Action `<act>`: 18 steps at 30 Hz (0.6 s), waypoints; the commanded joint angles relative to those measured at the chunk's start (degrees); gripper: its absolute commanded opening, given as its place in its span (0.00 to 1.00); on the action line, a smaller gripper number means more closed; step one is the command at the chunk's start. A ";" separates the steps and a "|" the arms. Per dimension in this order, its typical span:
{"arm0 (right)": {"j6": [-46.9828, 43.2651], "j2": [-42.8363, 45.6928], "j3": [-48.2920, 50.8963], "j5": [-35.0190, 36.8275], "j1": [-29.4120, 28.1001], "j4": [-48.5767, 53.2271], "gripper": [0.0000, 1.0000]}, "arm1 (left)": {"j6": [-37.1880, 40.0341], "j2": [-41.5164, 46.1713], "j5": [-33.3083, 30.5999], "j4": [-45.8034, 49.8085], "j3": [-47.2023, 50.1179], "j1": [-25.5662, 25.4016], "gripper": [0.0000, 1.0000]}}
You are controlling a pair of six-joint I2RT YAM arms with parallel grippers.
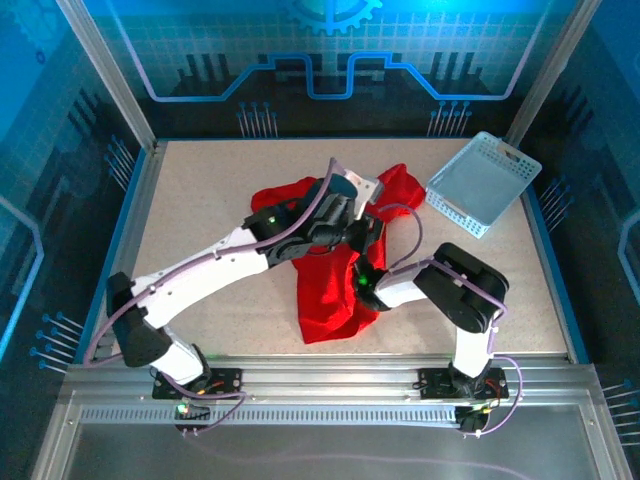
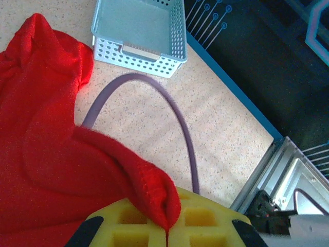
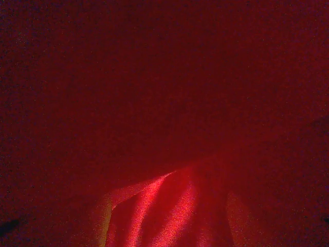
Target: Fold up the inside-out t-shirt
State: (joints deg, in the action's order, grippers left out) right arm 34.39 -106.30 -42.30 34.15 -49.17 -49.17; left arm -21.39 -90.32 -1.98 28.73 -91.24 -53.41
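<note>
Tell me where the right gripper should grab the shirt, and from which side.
Probably the raised part of the shirt by the left gripper, coming from the right: the right gripper already reaches in under the cloth there, while the left gripper pinches a bunched fold.

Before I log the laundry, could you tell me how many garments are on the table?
1: the red t-shirt, crumpled in the middle of the table, left of the light blue basket. Another could lie hidden beneath its folds.

Overhead, the light is bright and even, with blue glow from 9 to 3 o'clock. The left wrist view is sharp, pale bands crossing the worktop (image 2: 226,118). The right wrist view is murky, the t-shirt (image 3: 164,216) lit only at 6 o'clock.
</note>
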 commanded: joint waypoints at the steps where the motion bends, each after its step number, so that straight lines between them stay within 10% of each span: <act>1: -0.32 -2.68 -2.98 6.54 0.18 0.98 0.63 | -3.47 -2.40 1.49 0.76 -5.55 -0.37 0.02; 18: 5.89 -7.48 -20.00 -10.42 11.35 18.78 0.65 | -5.57 -0.40 -5.15 -9.22 -6.29 -12.56 0.00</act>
State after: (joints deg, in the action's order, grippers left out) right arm 39.05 -112.36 -60.53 27.55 -38.30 -35.55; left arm -26.68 -93.34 -11.18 23.75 -96.40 -61.25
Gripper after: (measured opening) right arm 0.646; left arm 0.068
